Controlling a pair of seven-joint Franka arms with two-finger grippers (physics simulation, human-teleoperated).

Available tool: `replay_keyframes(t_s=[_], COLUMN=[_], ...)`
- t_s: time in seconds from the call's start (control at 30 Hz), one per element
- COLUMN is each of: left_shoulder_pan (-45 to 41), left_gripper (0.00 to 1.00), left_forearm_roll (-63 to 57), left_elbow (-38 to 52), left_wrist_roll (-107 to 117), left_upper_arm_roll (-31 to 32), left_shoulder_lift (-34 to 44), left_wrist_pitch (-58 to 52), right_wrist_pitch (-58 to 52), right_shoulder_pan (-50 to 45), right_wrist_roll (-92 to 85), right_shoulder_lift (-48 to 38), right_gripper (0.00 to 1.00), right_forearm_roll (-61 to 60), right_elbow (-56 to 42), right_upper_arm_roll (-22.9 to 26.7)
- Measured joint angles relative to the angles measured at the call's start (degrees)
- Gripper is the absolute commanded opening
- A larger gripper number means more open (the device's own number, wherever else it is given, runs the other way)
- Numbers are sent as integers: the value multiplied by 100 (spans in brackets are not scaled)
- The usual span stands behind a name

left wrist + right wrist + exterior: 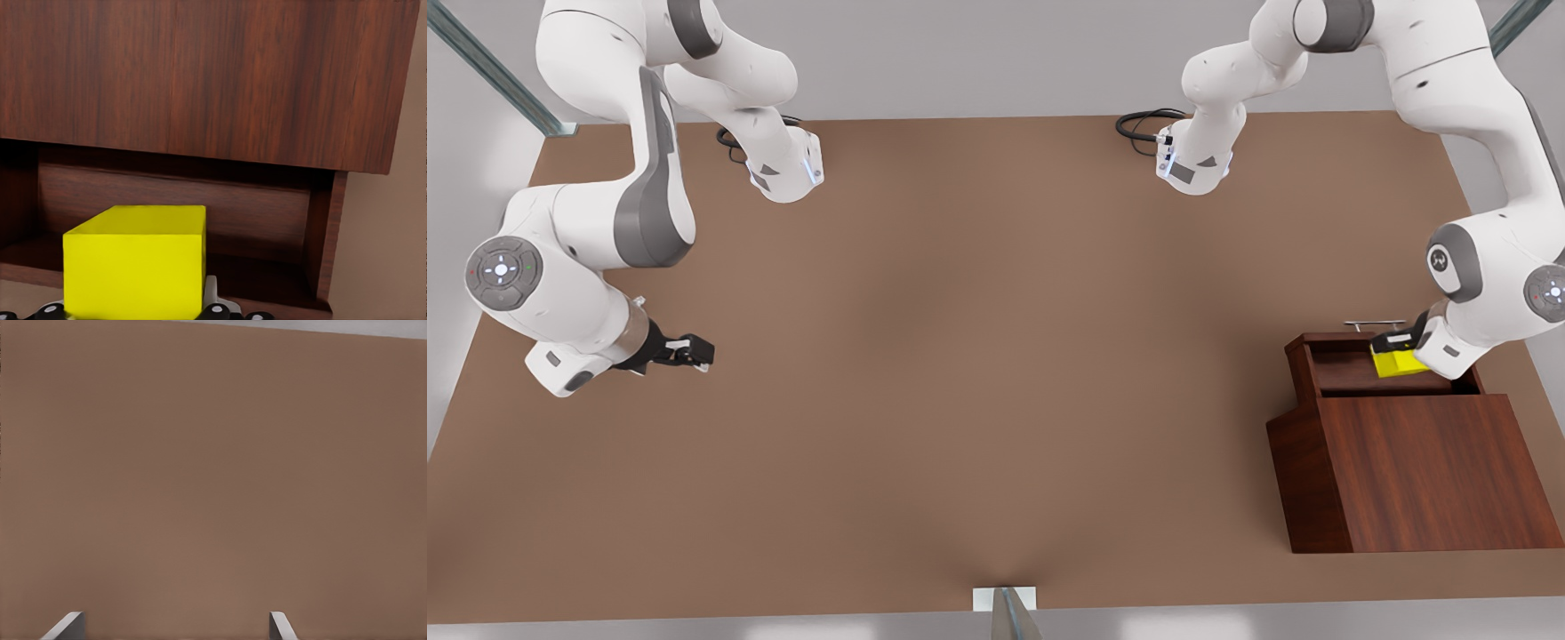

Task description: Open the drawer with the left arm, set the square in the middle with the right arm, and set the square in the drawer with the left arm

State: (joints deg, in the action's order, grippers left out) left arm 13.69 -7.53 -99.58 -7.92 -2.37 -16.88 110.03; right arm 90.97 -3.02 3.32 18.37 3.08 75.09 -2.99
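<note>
Left tool (1392,348): clenched on the square (1398,362), a small bright yellow cube, held over the open drawer (1360,373) near its silver bar handle (1374,325). In the left wrist view the square (137,263) sits between the fingers (217,311), with the drawer's floor and inner walls behind it.

Cabinet (1423,471): boxy, dark reddish-brown grained wood, at the front view's right, drawer slid out.

Right tool (694,353): fingers spread, holding nothing, waiting low over the bench (978,356) at the front view's left, well apart from the cabinet.

Bench: matte brown, flat.
</note>
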Motion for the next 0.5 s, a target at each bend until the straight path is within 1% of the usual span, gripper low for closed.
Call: replay_keyframes(t_s=[0.2, 0.23, 0.27, 0.3, 0.33, 0.37, 0.4, 0.47, 0.5], left_shoulder_pan=[13, -3, -40, -302, -625, -777, -796, -781, -769], left_gripper=[100, 100, 100, 100, 100, 100, 100, 100, 100], left_forearm_roll=[81, 100, 106, 105, 105, 104, 104, 103, 101], left_elbow=[8, 6, 53, 194, 571, 843, 1007, 1776, 1893], left_wrist_roll=[110, 351, 564, 662, 681, 754, 839, 1025, 1061], left_upper_arm_roll=[13, 179, 767, 1139, 1202, 1185, 1183, 1195, 1194], left_shoulder_lift=[8, 330, 636, 885, 975, 971, 922, 479, 392], left_wrist_pitch=[-57, -247, -758, -1211, -1652, -1815, -2006, -2674, -2772], right_wrist_pitch=[0, 0, 0, 0, 0, 0, 0, -5, -8], right_shoulder_pan=[2, 3, 4, 3, 4, -56, -97, -83, -86], right_wrist_roll=[2, 2, 2, 2, 2, 7, 10, 11, 11], right_shoulder_lift=[0, 0, -8, -9, -8, -1, -4, -8, -9], right_gripper=[100, 100, 100, 100, 100, 100, 100, 100, 100], right_forearm_roll=[0, 0, 0, 0, 0, 0, 4, 0, 0], right_elbow=[-3, -1, 4, 6, -2, -3, 0, 6, 6], right_upper_arm_roll=[0, 0, 0, 0, 0, -1, -1, 9, 9])
